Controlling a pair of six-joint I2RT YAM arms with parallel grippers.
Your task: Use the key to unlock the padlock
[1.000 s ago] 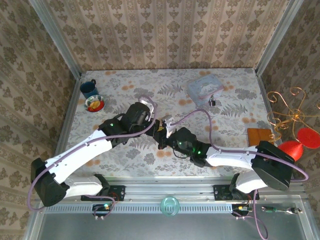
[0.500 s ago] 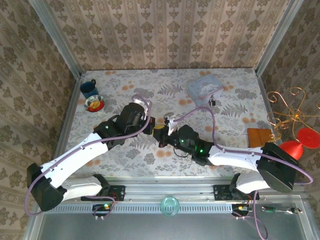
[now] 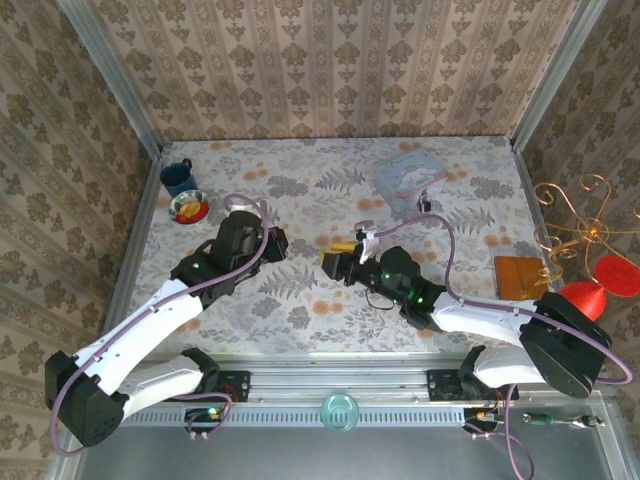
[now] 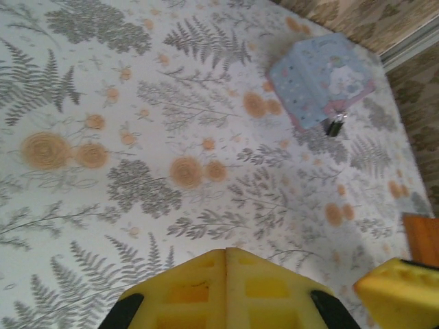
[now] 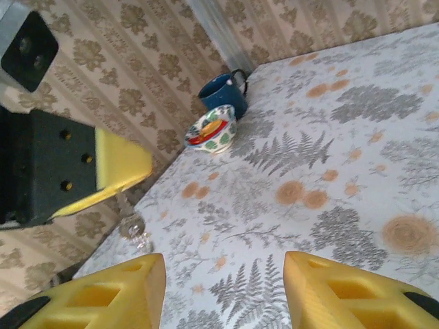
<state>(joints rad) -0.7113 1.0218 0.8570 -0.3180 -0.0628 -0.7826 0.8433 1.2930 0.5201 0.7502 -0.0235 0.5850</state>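
The padlock is a tiny black body lying at the near corner of the pale blue tin, also visible in the left wrist view as the padlock beside the tin. My left gripper is shut, its yellow pads pressed together. In the right wrist view a thin greyish key with a small ring dangles below the left gripper. My right gripper stands open over bare cloth, apart from the left one.
A blue mug and a patterned bowl stand at the far left. A brown block lies at the right edge. Patterned walls close the table on three sides.
The two grippers, close together in the middle before, have separated. The left arm drew back to the left and the right gripper shifted a little to the right.
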